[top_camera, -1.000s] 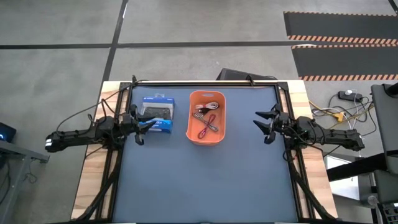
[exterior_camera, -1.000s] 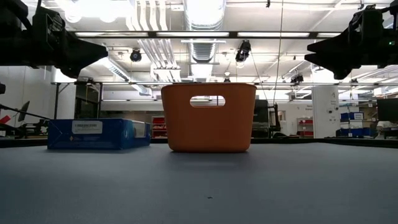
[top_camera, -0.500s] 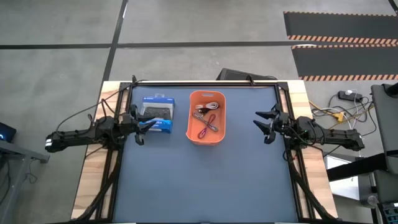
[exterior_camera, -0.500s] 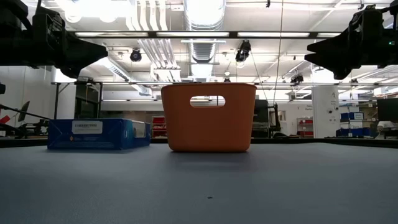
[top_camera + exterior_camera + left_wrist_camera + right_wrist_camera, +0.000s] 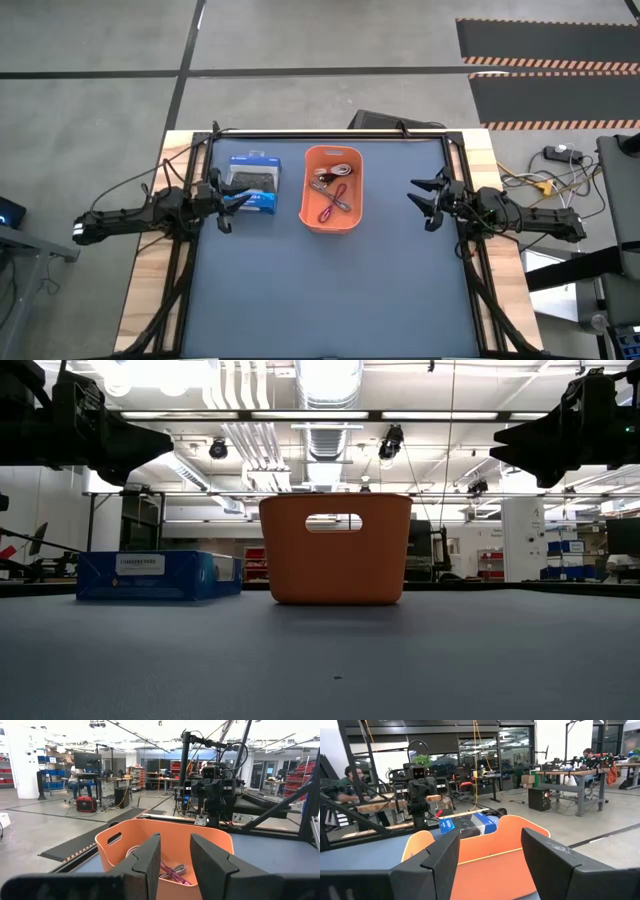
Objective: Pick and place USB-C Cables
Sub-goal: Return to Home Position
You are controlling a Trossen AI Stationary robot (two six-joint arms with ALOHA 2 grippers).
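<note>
An orange basket [image 5: 332,222] stands on the blue mat at the far middle. In it lie the USB-C cables: a red bundle [image 5: 333,204] and a white one with a red tie [image 5: 326,174]; the darker bundles I cannot make out. The left wrist view shows the cables [image 5: 172,870] on the basket's floor. My left gripper [image 5: 232,207] hovers open at the basket's left, above the blue box's near edge, its fingers [image 5: 174,840] pointing at the basket. My right gripper [image 5: 418,203] hovers open at the basket's right, also facing it [image 5: 490,834].
A blue-and-black retail box [image 5: 252,184] lies flat on the mat left of the basket, seen also in the low view [image 5: 158,575]. A black frame rail [image 5: 330,133] runs along the far edge. The near half of the mat [image 5: 330,300] carries nothing.
</note>
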